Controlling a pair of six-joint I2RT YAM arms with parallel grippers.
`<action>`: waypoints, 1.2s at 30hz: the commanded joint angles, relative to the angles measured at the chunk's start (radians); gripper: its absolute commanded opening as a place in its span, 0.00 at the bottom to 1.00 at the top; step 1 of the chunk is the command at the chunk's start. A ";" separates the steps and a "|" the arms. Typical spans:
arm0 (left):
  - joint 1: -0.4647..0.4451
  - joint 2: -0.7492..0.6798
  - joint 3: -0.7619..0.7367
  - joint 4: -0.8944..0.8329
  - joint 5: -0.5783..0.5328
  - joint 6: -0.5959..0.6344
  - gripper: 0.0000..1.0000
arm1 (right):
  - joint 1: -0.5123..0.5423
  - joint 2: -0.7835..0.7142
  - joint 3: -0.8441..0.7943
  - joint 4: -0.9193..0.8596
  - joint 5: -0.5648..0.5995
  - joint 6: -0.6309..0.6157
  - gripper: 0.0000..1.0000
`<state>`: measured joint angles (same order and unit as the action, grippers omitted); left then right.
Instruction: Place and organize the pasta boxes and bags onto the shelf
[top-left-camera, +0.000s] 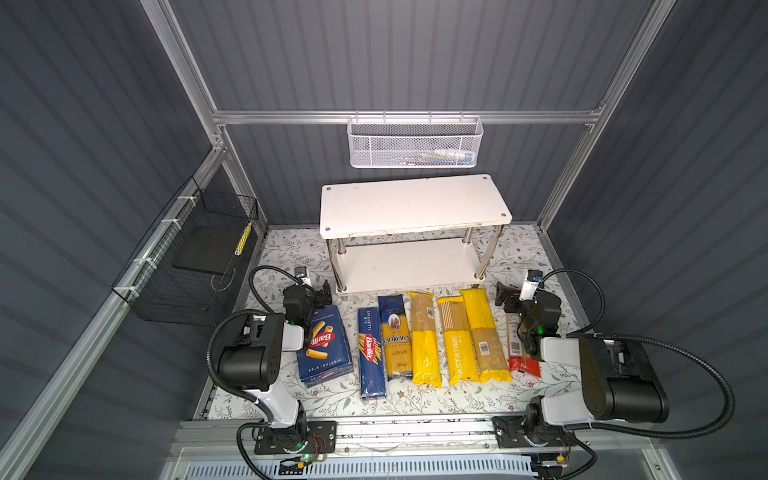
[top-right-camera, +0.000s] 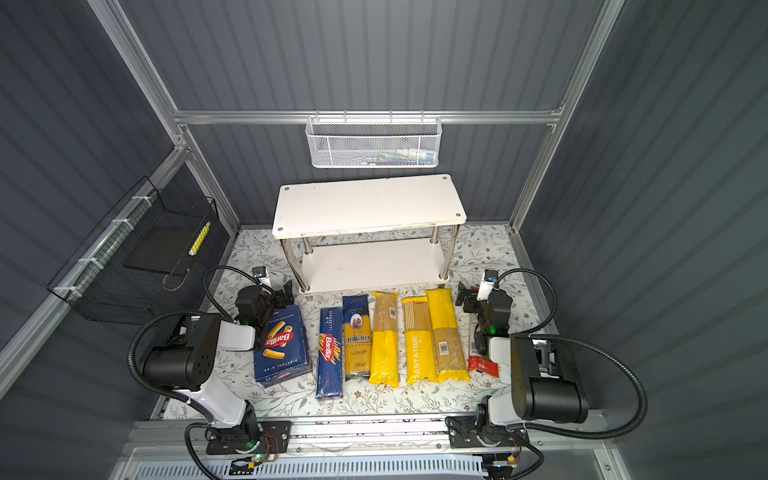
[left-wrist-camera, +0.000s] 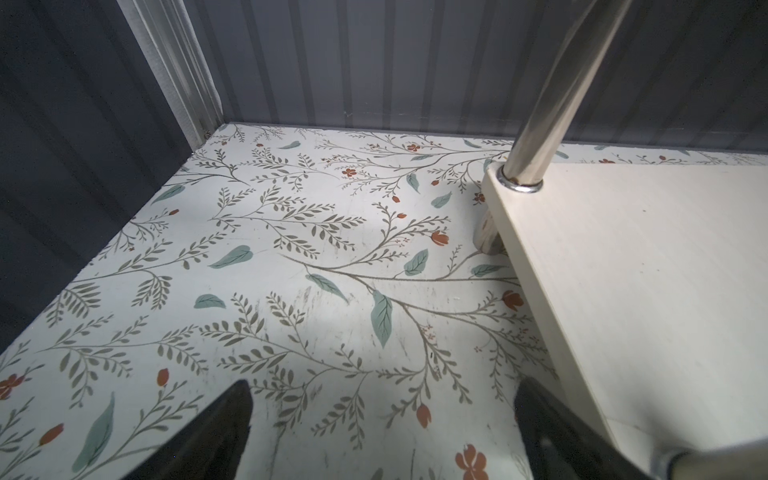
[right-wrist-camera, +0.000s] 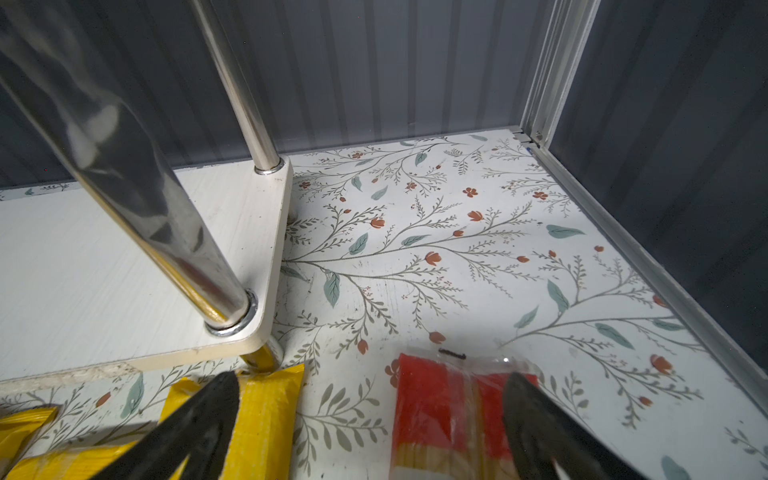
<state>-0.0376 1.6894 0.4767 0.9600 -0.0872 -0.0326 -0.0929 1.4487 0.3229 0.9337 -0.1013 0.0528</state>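
Observation:
The white two-tier shelf (top-left-camera: 415, 205) (top-right-camera: 370, 203) stands at the back, both tiers bare. In front of it lie, in a row, the wide Barilla box (top-left-camera: 326, 345), the narrow Barilla spaghetti box (top-left-camera: 371, 359), the ankara bag (top-left-camera: 397, 336), three yellow bags (top-left-camera: 424, 338) (top-left-camera: 457, 340) (top-left-camera: 486, 332) and a red bag (top-left-camera: 524, 363), partly under my right arm. My left gripper (top-left-camera: 322, 293) (left-wrist-camera: 382, 390) hangs open over bare mat beside the shelf's lower tier (left-wrist-camera: 644, 270). The right gripper (top-left-camera: 505, 297) (right-wrist-camera: 372, 378) is open above the ends of the red bag (right-wrist-camera: 432, 399) and a yellow bag (right-wrist-camera: 270, 399).
A white mesh basket (top-left-camera: 415, 143) hangs on the back rail above the shelf. A black wire basket (top-left-camera: 195, 257) is fixed to the left wall. Chrome shelf legs (right-wrist-camera: 124, 174) stand close to both grippers. Grey walls enclose the floral mat (top-left-camera: 415, 399).

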 joint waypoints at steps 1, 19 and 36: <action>-0.001 0.029 0.002 -0.062 -0.021 0.036 1.00 | -0.004 0.010 0.015 0.014 0.002 0.009 0.99; -0.002 -0.510 0.112 -0.692 0.042 -0.197 0.99 | 0.094 -0.579 0.358 -1.165 0.048 0.284 0.96; -0.155 -0.606 -0.045 -0.700 0.213 -0.122 1.00 | 0.629 -0.501 0.353 -1.531 0.282 0.471 0.87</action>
<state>-0.1967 1.0584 0.4362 0.2100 0.0650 -0.1841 0.4870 0.9192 0.6731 -0.5579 0.1143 0.5018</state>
